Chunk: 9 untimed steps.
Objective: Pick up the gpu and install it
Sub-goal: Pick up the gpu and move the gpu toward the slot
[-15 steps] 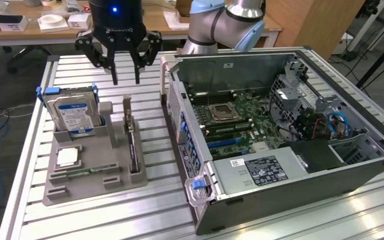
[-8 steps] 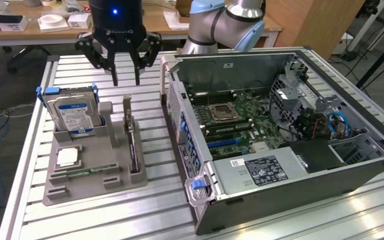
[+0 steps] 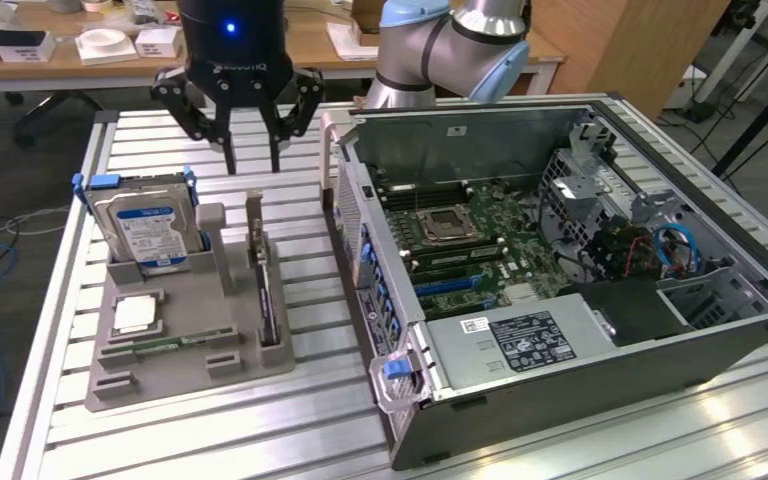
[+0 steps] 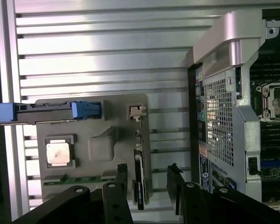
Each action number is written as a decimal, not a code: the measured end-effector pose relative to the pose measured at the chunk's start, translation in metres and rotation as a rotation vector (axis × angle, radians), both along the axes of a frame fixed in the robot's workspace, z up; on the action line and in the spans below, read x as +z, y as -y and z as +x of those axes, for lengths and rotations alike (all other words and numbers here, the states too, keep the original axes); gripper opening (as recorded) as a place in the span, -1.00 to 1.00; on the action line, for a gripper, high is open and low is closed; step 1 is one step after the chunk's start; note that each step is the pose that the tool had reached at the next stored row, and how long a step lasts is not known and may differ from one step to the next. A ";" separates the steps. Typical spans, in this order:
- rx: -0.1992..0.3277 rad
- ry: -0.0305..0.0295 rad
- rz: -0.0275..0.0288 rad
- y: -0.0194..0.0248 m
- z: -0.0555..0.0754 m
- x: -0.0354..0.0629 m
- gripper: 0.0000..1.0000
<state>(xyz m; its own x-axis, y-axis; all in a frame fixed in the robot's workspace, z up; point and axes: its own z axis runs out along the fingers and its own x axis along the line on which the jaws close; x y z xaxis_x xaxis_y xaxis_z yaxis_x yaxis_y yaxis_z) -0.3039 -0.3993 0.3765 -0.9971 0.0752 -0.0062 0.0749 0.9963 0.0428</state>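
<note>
Gripper [image 3: 253, 160] hangs with jaws spread wide and empty in the exterior view's upper left. The gpu [image 3: 267, 300] stands on edge in the grey tray [image 3: 171, 365], just below it in frame.

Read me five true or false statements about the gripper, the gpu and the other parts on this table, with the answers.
1. The gripper is open and holds nothing. True.
2. The gpu is already seated in the computer case. False: it stands on edge in a slot of the grey holder, beside the case.
3. The hard drive stands upright in the holder. True.
4. The gripper is clamped on the hard drive. False: it hangs above the holder, touching nothing.
5. The case is closed. False: its side is open and the motherboard shows.
</note>
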 end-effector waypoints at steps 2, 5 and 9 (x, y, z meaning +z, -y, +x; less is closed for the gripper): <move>0.000 0.0000 0.0000 0.0000 0.000 -0.0008 -0.05; 0.000 0.0000 0.0001 0.0000 0.000 -0.0020 -0.05; 0.000 0.0000 0.0000 0.0000 0.000 -0.0036 -0.05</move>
<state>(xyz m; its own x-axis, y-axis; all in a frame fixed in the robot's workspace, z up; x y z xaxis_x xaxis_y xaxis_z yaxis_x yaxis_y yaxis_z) -0.3039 -0.3993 0.3729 -0.9971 0.0753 -0.0062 0.0749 0.9963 0.0428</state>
